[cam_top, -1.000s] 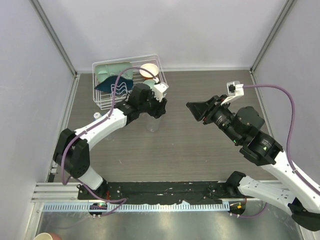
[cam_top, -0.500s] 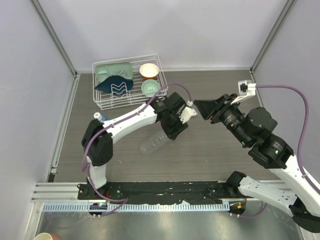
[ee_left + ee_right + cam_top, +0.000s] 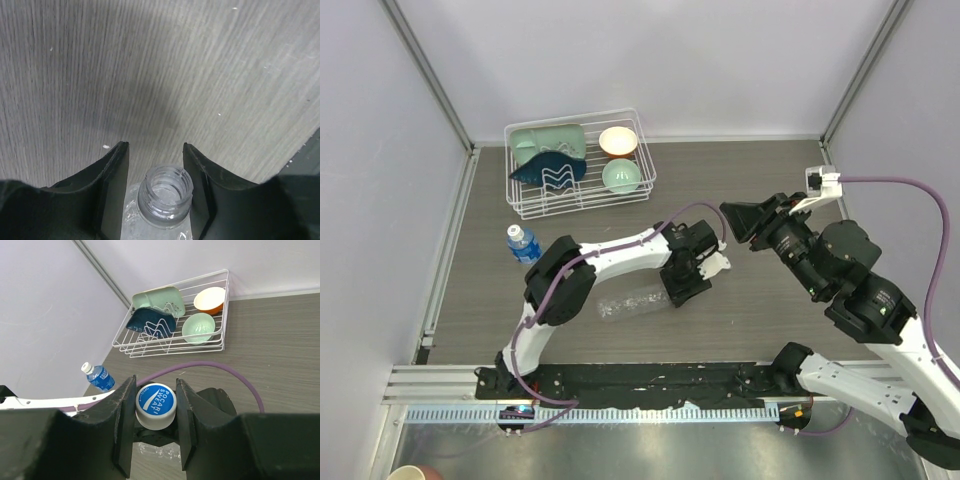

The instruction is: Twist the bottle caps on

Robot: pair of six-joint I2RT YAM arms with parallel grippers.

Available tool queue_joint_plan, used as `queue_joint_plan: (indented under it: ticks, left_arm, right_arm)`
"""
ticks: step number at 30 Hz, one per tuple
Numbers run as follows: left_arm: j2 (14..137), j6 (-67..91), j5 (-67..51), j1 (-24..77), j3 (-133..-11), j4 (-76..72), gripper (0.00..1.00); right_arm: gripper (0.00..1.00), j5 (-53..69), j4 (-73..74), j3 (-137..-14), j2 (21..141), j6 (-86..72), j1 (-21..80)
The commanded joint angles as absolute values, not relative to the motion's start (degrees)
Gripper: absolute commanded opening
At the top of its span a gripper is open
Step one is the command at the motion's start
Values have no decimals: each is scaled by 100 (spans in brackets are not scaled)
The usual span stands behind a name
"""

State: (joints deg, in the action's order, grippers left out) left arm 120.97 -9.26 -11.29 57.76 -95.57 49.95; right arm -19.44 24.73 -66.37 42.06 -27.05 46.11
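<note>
The left tool (image 3: 155, 146) is part-way closed on the clear bottle (image 3: 164, 212). One black finger sits on each side of the bottle's shoulder. The open, threaded neck pokes out between the fingers and has nothing on it. In the top view this bottle lies on its side on the tabletop (image 3: 750, 330), a little nearer than the middle, with the left tool over its right end. The left arm reaches in from the left to get there.

The right tool (image 3: 155, 387) is narrow and pinches a blue-topped cap (image 3: 156, 402) between its two fingers. The cap has white sides, and its printed top faces the wrist camera. In the top view the right tool is just to the right of the left tool and points left towards it, and the two are not touching. From the right wrist, the black body of the left arm and a bit of the clear bottle show beyond the cap. A purple cable (image 3: 215, 367) arches over them.

Further out, the blue-labelled bottle (image 3: 523, 244) stands upright near the left edge of the tabletop, well apart from both tools. A white cap (image 3: 87, 367) sits on its neck.

In the far left corner is a white wire basket (image 3: 582, 205). It holds a pale green tray (image 3: 548, 140), a dark blue piece (image 3: 552, 172) leaning in front of the tray, a cream bowl (image 3: 618, 141) and a pale green bowl (image 3: 621, 176).
</note>
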Motion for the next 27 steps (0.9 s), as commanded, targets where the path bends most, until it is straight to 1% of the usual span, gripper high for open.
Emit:
queue_joint_plan:
  ticks: [1,2,3,4,5,6,7,11,15,20,23,24,27]
  left_arm:
    - [12217,-1028,-941,5766,-9677,4641,44]
    - [12225,-1037,-923,5774,-9668,4649,52]
    - [12234,-1072,-905,5774,-9659,4676,71]
    - [12234,-1116,-905,5766,-9633,4737,75]
    - [12217,-1142,-888,5766,-9589,4755,82]
    - [12138,-1186,-879,5766,-9537,4772,99]
    - [12077,-1221,-853,5766,-9414,4772,100]
    - [11717,-1371,-704,5766,-9089,4720,100]
    - [11339,-1581,-554,5766,-8939,4825,100]
    - [10575,-1924,-527,5766,-8658,5194,100]
    - [9854,-2205,-729,5766,-8009,5046,100]
    - [9713,-2302,-729,5766,-7598,4888,100]
    - [9396,-2355,-642,5748,-7060,4825,100]
  right_arm:
    - [15,-2074,2408,-6794,4289,-2532,4597]
    - [15,-2066,2417,-6794,4324,-2531,4597]
    - [16,-2065,2417,-6794,4333,-2531,4597]
    - [18,-2074,2417,-6785,4350,-2514,4597]
    - [18,-2083,2417,-6776,4368,-2522,4597]
    - [18,-2066,2417,-6768,4394,-2522,4597]
    - [21,-2065,2417,-6768,4412,-2514,4597]
    - [23,-2074,2443,-6759,4421,-2514,4597]
    - [24,-2136,2513,-6802,4412,-2514,4597]
    - [24,-2101,2584,-6908,4482,-2522,4597]
    - [24,-2092,2610,-6943,4535,-2557,4597]
    - [25,-2083,2619,-6961,4544,-2549,4597]
    - [24,-2074,2645,-7005,4605,-2566,4597]
